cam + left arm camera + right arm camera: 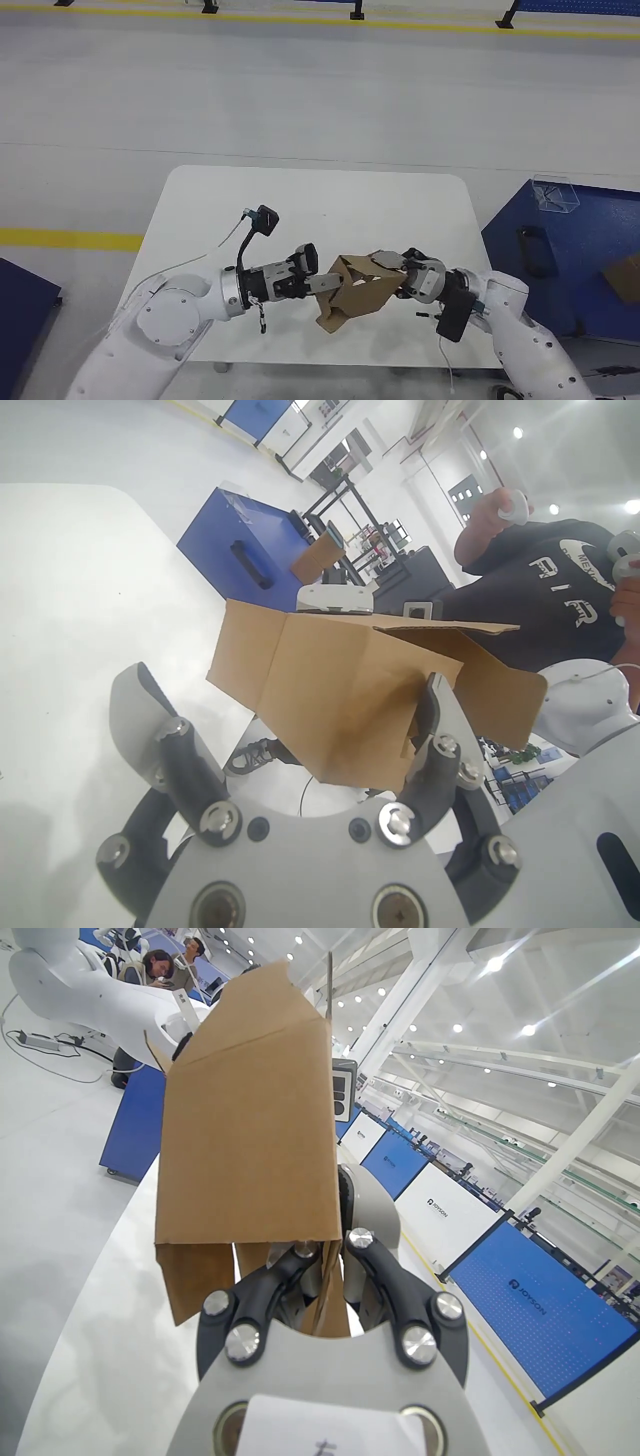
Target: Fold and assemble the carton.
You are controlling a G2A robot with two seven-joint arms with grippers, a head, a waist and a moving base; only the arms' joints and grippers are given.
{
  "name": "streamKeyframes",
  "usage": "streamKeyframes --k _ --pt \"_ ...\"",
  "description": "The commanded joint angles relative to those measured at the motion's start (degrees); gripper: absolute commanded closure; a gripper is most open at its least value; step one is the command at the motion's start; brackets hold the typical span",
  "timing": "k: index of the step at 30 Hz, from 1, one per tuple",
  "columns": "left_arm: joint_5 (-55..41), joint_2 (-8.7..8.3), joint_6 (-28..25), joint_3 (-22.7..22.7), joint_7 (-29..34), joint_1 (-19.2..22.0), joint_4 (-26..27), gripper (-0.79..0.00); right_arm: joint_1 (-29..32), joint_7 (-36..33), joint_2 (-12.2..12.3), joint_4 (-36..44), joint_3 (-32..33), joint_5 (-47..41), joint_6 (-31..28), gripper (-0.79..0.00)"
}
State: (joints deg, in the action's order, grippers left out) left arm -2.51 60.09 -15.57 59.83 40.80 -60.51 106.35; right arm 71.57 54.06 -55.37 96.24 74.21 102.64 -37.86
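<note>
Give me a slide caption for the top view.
Right gripper clamps a partly folded brown carton over the white table; the open left gripper touches its other end.

The top view looks steeply down from above the arms onto the white table, from farther off. The 2 wrist views sit close behind the left gripper and the right gripper, facing each other. All 3 views share the carton.

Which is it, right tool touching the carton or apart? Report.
Touching. The right wrist view shows the right tool shut on a wall of the carton, pinched between its fingers.
</note>
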Motion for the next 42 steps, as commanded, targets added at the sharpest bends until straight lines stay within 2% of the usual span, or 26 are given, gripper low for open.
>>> streamKeyframes --k 1,10,29,34,37,39,42 --pt "0.5 0.17 0.12 -0.48 -0.45 0.28 -0.54 -0.785 0.04 0.18 0.02 0.2 -0.23 -0.18 -0.28 0.0" --pt "1.38 0.98 0.46 -2.6 -1.16 1.44 -2.3 -0.785 0.27 0.1 0.24 1.02 -0.72 -0.23 -0.78 0.0" --pt "1.01 1.57 0.6 -2.07 -0.79 1.39 -2.27 -0.785 -0.81 -0.34 0.32 -0.2 -1.9 -2.88 -1.54 0.0" --pt "0.47 1.27 -0.7 0.87 -1.92 0.26 -1.15 -0.785 -1.41 -1.17 0.06 -2.6 -2.34 -8.43 -3.88 0.0" --pt "-1.42 1.04 -4.0 3.56 -3.76 -1.07 -0.39 -0.785 -2.3 -2.66 -0.33 -5.42 -3.52 -14.51 -7.78 0.0" --pt "-1.95 1.05 -4.66 4.0 -4.42 -1.17 -0.24 -0.785 -3.27 -4.71 -0.61 -7.6 -4.2 -18.37 -9.88 0.0" --pt "-1.95 1.05 -4.66 4.0 -4.42 -1.17 -0.24 -0.785 -3.27 -4.71 -0.61 -7.6 -4.2 -18.37 -9.88 0.0"
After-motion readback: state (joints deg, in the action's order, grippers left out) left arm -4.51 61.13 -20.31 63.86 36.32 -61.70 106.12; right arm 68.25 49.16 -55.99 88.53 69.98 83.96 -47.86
